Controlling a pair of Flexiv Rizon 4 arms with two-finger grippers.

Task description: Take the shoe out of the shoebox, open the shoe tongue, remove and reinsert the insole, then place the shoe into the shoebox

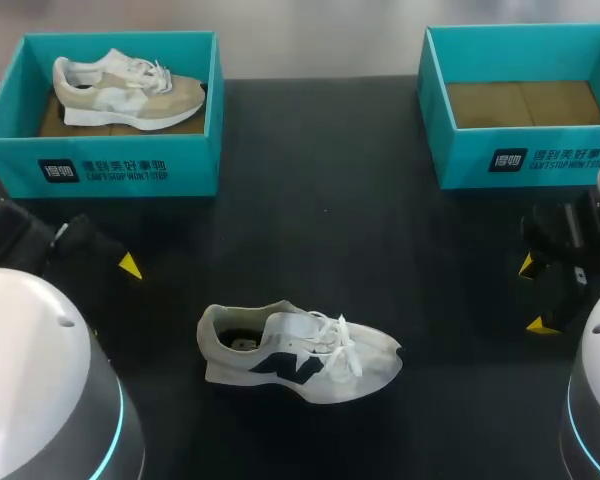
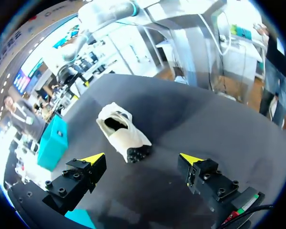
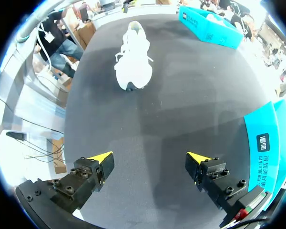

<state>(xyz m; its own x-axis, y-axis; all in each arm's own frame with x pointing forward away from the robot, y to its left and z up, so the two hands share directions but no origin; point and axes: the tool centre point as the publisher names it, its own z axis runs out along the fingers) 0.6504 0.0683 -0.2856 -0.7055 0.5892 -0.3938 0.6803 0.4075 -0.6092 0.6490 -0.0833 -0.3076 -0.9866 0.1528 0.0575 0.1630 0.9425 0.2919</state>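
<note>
Left claw [image 2: 143,160]: fingers spread, nothing between them, hovering well above the bench [image 1: 320,230]. Right claw [image 3: 150,157]: likewise spread and empty.

Shoe [image 1: 300,355]: white, with a dark side mark, resting on the bench and clear of both claws. Its toe points to 3 o'clock and its heel to 9 o'clock. Seen from the shoe, the left claw sits at about 10 o'clock and the right claw at about 3 o'clock. Each wrist view shows the shoe ahead of its own claw, well apart from the fingers.

Right shoebox [image 1: 520,160]: at about 1 o'clock from the shoe, holding nothing. Left shoebox [image 1: 120,165]: at about 11 o'clock, holding a second shoe [image 1: 125,88].

Step in hand, as judged: the shoe is already out of its box, so opening the tongue [image 1: 292,327] comes next. The laces [image 1: 335,340] lie loosely across it, and the insole [image 1: 242,341] shows dark through the collar.

Next move, as judged: one claw should come down to steady the shoe, probably at the heel. The other should pinch the tongue's upper edge and draw it toward the toe, keeping clear of the laces so they do not snag.
</note>
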